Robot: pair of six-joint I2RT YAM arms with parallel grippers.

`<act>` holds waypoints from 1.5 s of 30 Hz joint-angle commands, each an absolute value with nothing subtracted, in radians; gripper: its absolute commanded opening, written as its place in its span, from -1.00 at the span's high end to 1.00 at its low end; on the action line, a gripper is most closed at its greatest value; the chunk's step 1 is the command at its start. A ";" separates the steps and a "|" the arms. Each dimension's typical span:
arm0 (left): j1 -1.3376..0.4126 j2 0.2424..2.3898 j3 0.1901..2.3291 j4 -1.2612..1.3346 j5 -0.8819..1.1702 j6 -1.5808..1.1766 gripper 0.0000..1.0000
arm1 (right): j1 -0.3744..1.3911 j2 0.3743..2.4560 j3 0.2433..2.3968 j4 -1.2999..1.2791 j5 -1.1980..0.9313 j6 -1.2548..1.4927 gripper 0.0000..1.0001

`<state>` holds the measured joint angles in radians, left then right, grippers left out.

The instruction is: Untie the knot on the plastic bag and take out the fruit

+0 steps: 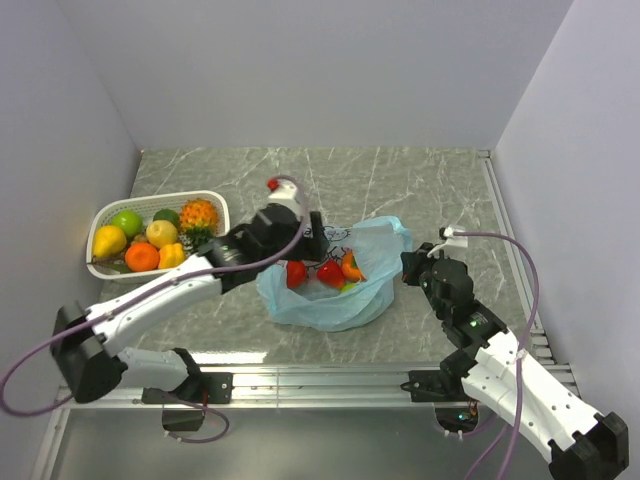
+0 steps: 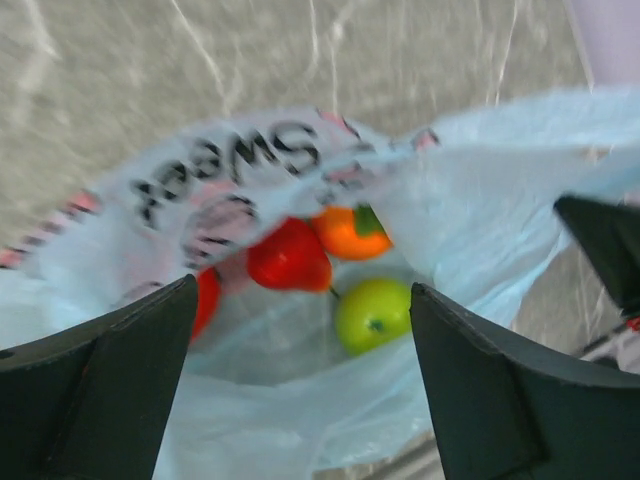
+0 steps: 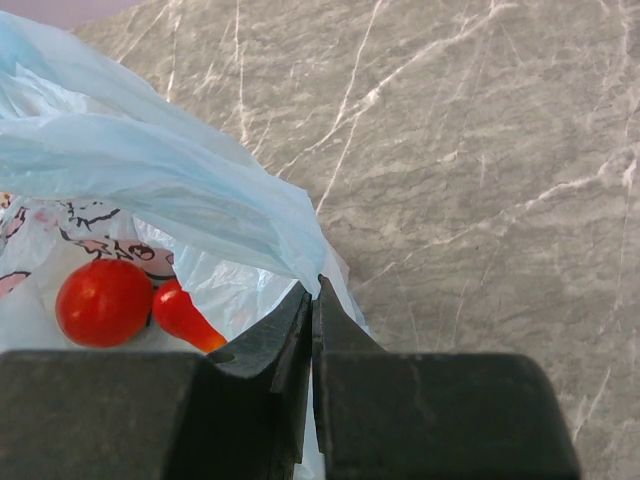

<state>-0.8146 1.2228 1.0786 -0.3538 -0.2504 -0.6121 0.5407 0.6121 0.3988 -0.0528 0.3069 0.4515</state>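
The pale blue plastic bag (image 1: 335,295) lies open at the table's middle, and no knot shows. Inside it are a red apple (image 1: 296,273), a red strawberry-like piece (image 1: 330,272) and an orange persimmon (image 1: 351,266). My left gripper (image 1: 322,242) is open and empty above the bag's mouth. The left wrist view shows it (image 2: 300,400) over the strawberry-like piece (image 2: 290,255), the persimmon (image 2: 345,230) and a green apple (image 2: 372,313). My right gripper (image 1: 407,265) is shut on the bag's right edge; in the right wrist view (image 3: 313,290) it pinches the plastic (image 3: 150,160).
A white slotted basket (image 1: 221,210) at the back left holds a yellow pear, an orange, a green apple, a pineapple-like fruit and others. Grey walls close in the left, back and right sides. A metal rail (image 1: 330,380) runs along the near edge.
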 commanded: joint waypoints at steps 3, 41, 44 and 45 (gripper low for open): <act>-0.937 1.366 1.167 -0.397 -0.299 -0.673 -0.76 | 0.549 0.598 0.400 -0.038 0.318 0.454 0.86; -0.942 1.812 1.134 -0.126 -0.433 -0.661 0.54 | 0.551 0.594 0.353 -0.029 0.301 0.471 0.86; -0.942 1.746 1.106 -0.146 -0.426 -0.655 0.75 | 0.551 0.597 0.359 -0.032 0.308 0.469 0.86; -0.942 1.706 1.098 -0.155 -0.419 -0.653 0.77 | 0.548 0.598 0.360 -0.032 0.313 0.469 0.86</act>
